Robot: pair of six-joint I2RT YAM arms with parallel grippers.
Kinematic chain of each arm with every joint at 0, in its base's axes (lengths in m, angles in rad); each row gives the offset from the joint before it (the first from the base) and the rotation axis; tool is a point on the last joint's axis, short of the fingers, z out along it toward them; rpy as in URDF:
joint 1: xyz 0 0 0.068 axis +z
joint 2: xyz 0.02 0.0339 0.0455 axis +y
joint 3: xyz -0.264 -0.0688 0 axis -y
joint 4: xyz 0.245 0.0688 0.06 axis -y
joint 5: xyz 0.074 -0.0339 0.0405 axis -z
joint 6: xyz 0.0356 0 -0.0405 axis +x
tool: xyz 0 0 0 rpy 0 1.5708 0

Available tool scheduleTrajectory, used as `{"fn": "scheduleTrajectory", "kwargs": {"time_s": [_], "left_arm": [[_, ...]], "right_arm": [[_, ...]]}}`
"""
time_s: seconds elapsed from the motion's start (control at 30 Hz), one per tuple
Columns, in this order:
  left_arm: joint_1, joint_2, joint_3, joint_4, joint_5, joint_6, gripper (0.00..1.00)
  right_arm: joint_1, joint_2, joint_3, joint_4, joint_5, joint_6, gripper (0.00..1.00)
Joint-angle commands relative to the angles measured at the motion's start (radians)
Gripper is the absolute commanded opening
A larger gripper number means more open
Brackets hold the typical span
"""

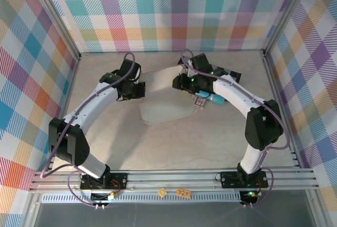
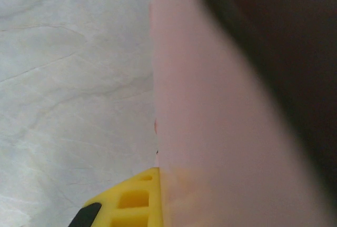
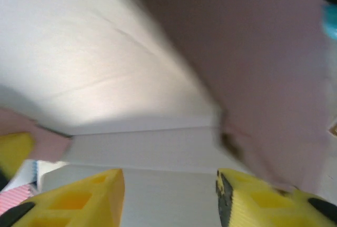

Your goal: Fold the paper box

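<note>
Though blurred, plain pink paper box

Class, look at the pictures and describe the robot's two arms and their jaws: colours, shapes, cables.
Both the left arm and right arm have white curved link shells with bulky black joints. A mauve cable loops along each. The jaws are yellow plastic with moulded square pockets and black tips.
</note>
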State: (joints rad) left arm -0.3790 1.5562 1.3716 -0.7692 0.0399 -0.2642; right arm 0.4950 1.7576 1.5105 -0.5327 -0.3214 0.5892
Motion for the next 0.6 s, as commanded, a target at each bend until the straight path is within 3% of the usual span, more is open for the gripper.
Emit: {"fn": "scheduleTrajectory", "kwargs": {"time_s": [0.0,0.13,0.33,0.57], "left_arm": [[0.056,0.025,0.095,-0.005,0.175,0.026,0.0],[0.093,0.085,0.157,0.001,0.286,0.049,0.0],[0.19,0.169,0.15,0.149,0.642,-0.024,0.0],[0.215,0.283,0.187,0.247,0.902,-0.039,0.0]], "right_arm": [[-0.083,-0.065,0.164,-0.09,-0.192,-0.06,0.56],[-0.224,-0.088,0.27,-0.084,-0.388,-0.046,0.59],[-0.45,-0.065,0.212,0.091,-0.622,0.118,0.5],[-0.485,0.018,0.128,0.23,-0.819,0.113,0.43]]}}
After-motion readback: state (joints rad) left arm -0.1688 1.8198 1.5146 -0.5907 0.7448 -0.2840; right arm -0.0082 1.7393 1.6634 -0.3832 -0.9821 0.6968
